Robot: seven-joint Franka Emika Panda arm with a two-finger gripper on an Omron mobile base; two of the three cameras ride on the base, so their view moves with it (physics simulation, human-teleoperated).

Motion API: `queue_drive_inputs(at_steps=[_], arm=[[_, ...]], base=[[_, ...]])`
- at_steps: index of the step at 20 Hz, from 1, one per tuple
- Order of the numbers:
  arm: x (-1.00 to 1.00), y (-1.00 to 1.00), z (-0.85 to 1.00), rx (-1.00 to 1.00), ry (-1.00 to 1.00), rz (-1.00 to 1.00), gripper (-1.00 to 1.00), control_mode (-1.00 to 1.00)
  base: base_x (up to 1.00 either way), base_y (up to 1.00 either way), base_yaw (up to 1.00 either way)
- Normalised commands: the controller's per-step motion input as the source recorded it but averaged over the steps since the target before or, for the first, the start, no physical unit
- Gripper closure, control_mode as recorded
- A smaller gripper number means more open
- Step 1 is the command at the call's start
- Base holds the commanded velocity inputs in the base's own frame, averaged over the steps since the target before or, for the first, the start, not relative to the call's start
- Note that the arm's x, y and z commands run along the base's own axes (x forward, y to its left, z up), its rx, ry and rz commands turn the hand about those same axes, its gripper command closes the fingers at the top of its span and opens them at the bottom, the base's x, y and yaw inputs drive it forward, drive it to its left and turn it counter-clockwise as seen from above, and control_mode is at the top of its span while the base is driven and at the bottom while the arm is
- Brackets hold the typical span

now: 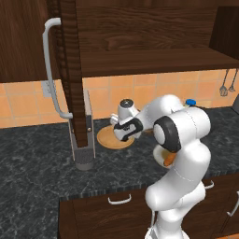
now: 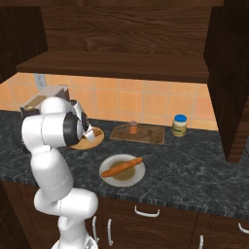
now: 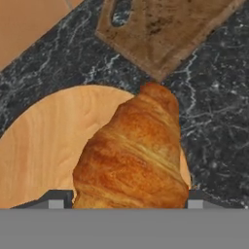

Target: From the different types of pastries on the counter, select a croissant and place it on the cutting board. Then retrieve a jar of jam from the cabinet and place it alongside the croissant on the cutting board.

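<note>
The hand (image 1: 122,127) is low over the round wooden plate (image 3: 44,146) near the back of the tabletop (image 1: 37,163), and the hand view shows the croissant (image 3: 133,155) sitting between the two finger tips, one at each flank. The jaws stand about half closed and look to be pressed against the pastry, so I judge it gripped, though it has not been lifted: it rests on the plate, its far tip reaching past the rim toward the board (image 3: 160,34).

So the step in hand is the first one, picking the croissant. The board lies just beyond the plate along the back edge, and in the right base view a small orange jar (image 2: 133,128) stands on or just behind it, I cannot tell which. The stick bread (image 2: 121,167) lies on a pale dish (image 2: 109,176) nearer the front edge.

Next move, as I judge it: raise the croissant clear of the plate, carry it the short way to the board, and set it on a bare part of the wood.
</note>
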Motion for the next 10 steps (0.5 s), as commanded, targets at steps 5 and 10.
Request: queue_drive_inputs(at_steps=[5, 10], arm=[[0.0, -0.45, 0.3, 0.0, 0.12, -0.1, 1.0, -1.0], [0.0, -0.67, 0.24, 0.0, 0.2, -0.11, 1.0, -1.0]], base=[[0.0, 0.0, 0.0], [0.0, 0.0, 0.0]])
